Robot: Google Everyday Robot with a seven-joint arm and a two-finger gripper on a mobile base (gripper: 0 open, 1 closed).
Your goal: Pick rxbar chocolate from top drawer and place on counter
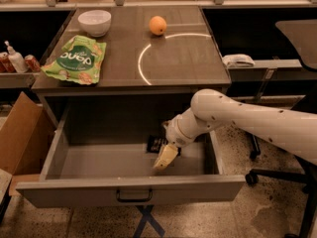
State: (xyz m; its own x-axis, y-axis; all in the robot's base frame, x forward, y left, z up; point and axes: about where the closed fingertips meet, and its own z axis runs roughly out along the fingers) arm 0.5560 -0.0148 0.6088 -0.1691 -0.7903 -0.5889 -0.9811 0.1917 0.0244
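The top drawer [133,188] is pulled open below the counter [178,63], which has a white arc line on it. A small black rxbar chocolate [155,144] lies on the drawer floor toward the back, right of centre. My white arm reaches in from the right, and my gripper [165,157] hangs inside the drawer, just in front of and right of the bar, partly covering its right end. One pale finger [166,156] points down toward the drawer floor.
On the counter lie a green snack bag [74,60], a white bowl [94,22] and an orange [158,25]. A cardboard box [17,138] stands left of the drawer. A side shelf with bottles [15,61] is at left, an office chair [297,133] at right.
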